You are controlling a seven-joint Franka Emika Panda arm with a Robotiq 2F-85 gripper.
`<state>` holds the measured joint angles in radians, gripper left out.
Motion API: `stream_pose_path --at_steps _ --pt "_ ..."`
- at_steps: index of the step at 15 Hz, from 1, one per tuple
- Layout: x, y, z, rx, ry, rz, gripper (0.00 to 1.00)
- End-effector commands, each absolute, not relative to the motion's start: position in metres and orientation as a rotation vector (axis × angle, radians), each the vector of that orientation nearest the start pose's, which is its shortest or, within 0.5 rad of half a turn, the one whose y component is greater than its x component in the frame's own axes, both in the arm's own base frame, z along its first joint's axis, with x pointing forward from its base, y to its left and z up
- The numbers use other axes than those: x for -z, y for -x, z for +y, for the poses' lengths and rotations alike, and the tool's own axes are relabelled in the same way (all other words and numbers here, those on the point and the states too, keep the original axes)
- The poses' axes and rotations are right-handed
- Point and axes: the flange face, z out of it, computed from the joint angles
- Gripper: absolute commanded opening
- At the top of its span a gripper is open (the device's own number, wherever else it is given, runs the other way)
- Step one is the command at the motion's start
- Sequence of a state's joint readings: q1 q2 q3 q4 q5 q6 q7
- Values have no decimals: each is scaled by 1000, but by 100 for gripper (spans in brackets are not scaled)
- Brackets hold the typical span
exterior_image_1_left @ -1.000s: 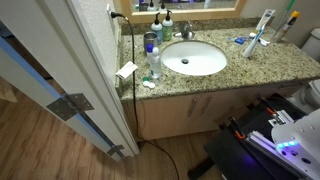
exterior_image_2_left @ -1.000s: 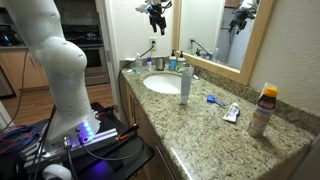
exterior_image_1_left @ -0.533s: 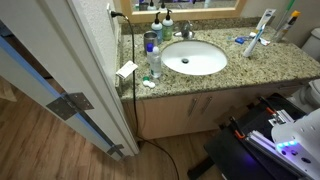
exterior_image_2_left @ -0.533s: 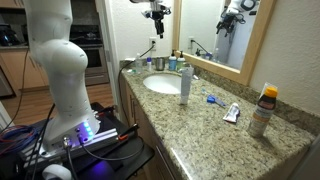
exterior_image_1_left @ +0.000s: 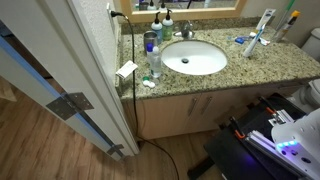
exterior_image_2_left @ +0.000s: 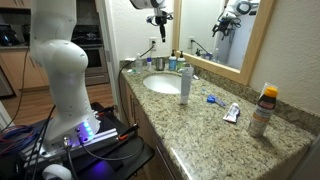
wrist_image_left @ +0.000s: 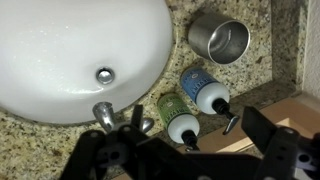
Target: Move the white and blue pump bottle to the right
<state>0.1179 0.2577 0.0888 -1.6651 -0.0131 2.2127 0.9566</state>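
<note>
Arm (exterior_image_2_left: 55,60) arches up, gripper (exterior_image_2_left: 157,14) hangs high over the sink (exterior_image_2_left: 160,83) with its wrist cut off at the frame top, fingers (wrist_image_left: 285,155) wide and empty but dark and blurry in wrist view, white and blue pump bottle (wrist_image_left: 204,88) stands behind the basin between green bottle (wrist_image_left: 176,113) and metal cup (wrist_image_left: 220,40).

"Where is the arm (exterior_image_2_left: 55,60) sitting?"
"It is filling the upper left of an exterior view, bending toward the top centre."
"And the gripper (exterior_image_2_left: 157,16)?"
"It is pointing down; in the wrist view its dark fingers (wrist_image_left: 100,165) are spreading wide along the bottom edge."
</note>
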Motion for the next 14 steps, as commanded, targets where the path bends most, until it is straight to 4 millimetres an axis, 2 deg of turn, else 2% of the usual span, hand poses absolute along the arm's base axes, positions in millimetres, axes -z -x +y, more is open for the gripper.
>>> stream_pose_path --at_steps 1,2,3,4,7,9,14 --pt "-486 -706 139 332 2553 1269 100" --pt "-491 -714 140 309 2512 1338 100" --pt "-504 -717 142 296 2490 1344 100" --pt "-488 -702 137 325 2544 1298 100" --pt "-502 -714 141 321 2498 1326 100" --pt "-474 -728 142 276 2514 1352 100" --pt "-435 -769 143 264 2469 1446 100"
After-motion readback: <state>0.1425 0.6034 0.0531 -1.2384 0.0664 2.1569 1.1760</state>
